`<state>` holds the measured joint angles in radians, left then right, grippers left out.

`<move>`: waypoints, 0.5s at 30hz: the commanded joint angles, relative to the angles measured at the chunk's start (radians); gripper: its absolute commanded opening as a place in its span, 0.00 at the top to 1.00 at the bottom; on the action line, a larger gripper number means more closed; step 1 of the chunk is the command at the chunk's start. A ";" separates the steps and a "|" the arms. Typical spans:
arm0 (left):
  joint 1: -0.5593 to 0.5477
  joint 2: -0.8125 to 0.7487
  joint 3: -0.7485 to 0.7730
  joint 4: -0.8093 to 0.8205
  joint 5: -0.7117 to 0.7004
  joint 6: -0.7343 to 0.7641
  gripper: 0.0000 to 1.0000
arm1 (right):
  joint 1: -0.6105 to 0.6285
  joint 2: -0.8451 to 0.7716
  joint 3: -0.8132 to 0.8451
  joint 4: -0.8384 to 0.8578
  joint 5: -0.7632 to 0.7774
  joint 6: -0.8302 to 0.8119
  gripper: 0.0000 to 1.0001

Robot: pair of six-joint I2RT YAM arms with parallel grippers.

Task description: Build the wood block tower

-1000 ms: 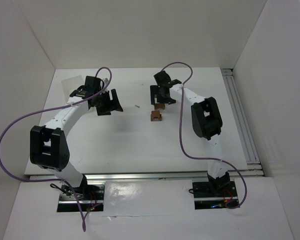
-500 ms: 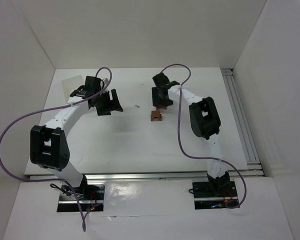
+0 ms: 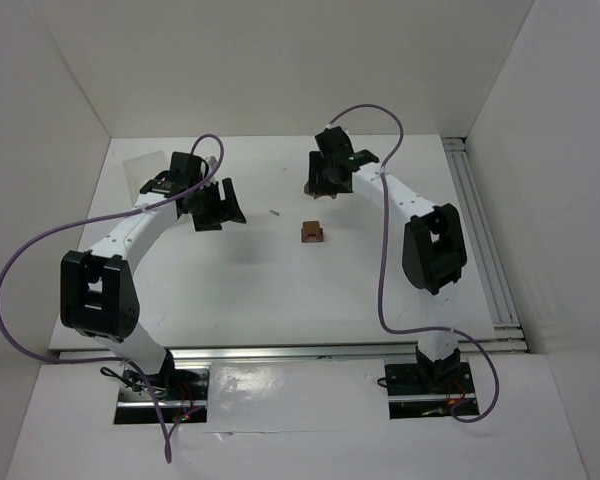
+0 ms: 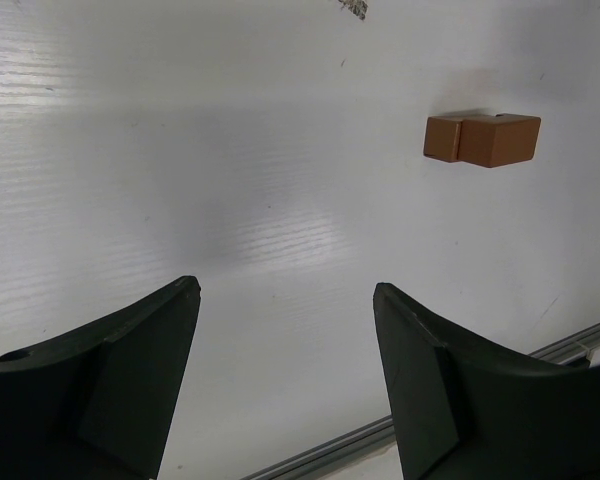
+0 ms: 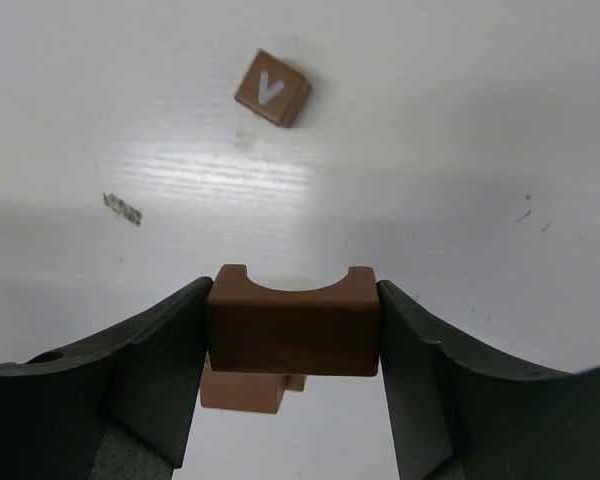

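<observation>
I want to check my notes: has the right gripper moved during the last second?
Yes. The right gripper has moved away from the tower, straight up, with a block in its jaws.

High view from behind, wrist views close (facing down), shared table (image 3: 230, 280)

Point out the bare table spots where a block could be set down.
Free: the table from the tower back to its near edge. Crowded: far middle, where the right pincer, holding an arched block, hangs near the tower.
</observation>
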<state>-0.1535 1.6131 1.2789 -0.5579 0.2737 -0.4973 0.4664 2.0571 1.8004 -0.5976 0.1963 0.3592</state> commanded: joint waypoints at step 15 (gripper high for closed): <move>0.005 -0.027 0.000 0.024 0.028 0.009 0.18 | -0.124 -0.075 -0.253 0.028 -0.052 0.021 0.51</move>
<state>-0.1535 1.6123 1.2789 -0.5549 0.2783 -0.4976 0.3294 2.0106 1.5379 -0.5777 0.1173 0.3775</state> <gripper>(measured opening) 0.827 0.693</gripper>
